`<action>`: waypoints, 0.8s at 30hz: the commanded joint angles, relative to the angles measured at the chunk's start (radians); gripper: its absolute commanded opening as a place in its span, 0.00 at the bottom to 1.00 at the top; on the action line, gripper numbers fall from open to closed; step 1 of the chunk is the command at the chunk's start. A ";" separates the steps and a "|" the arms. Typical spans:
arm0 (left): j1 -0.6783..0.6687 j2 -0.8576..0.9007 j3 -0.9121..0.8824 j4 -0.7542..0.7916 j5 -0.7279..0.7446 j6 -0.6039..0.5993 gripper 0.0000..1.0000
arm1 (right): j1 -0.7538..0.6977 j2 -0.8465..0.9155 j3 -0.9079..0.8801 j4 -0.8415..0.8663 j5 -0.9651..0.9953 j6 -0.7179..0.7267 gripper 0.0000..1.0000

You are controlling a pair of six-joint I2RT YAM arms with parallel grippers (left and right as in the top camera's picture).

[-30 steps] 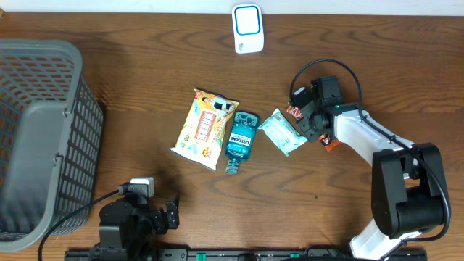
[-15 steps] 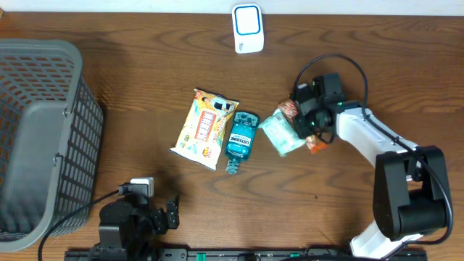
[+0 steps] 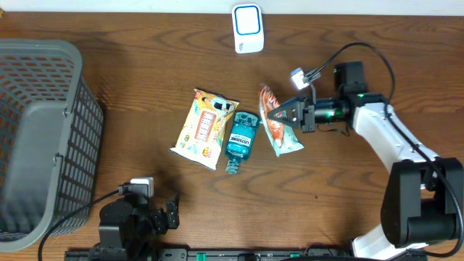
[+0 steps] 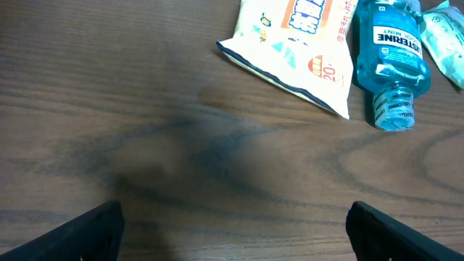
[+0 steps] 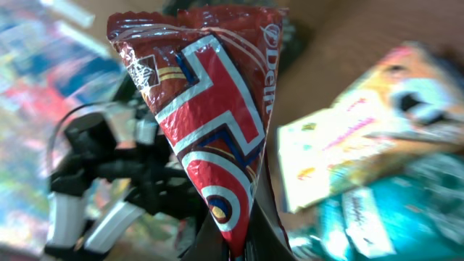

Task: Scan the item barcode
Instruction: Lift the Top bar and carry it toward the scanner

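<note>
My right gripper (image 3: 284, 114) is shut on a red cone-shaped snack packet (image 3: 269, 114) with a white and blue pattern, held above the table right of centre. In the right wrist view the red packet (image 5: 210, 116) stands up from my gripper (image 5: 241, 245), pinched at its narrow tip. The white and blue barcode scanner (image 3: 247, 28) stands at the far edge. My left gripper (image 3: 148, 215) rests at the near edge. Its two dark fingertips (image 4: 90, 230) stand wide open over bare wood in the left wrist view.
A yellow snack bag (image 3: 205, 128), a blue mouthwash bottle (image 3: 241, 139) and a pale green packet (image 3: 290, 143) lie mid-table. The bag (image 4: 290, 43) and bottle (image 4: 391, 61) also show in the left wrist view. A grey mesh basket (image 3: 80, 123) fills the left side.
My right gripper shut on the red packet, lifted it, and its wrist swung round to point left. The packet now hangs above the pale green packet. The left arm stayed still.
</note>
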 commanded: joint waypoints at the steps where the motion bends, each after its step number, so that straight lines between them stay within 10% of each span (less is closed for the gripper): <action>1: -0.002 -0.002 -0.009 -0.032 -0.002 -0.005 0.98 | 0.055 -0.013 -0.009 -0.001 -0.117 -0.029 0.01; 24: -0.002 -0.002 -0.009 -0.032 -0.002 -0.005 0.98 | 0.119 -0.013 -0.009 -0.001 -0.118 -0.002 0.01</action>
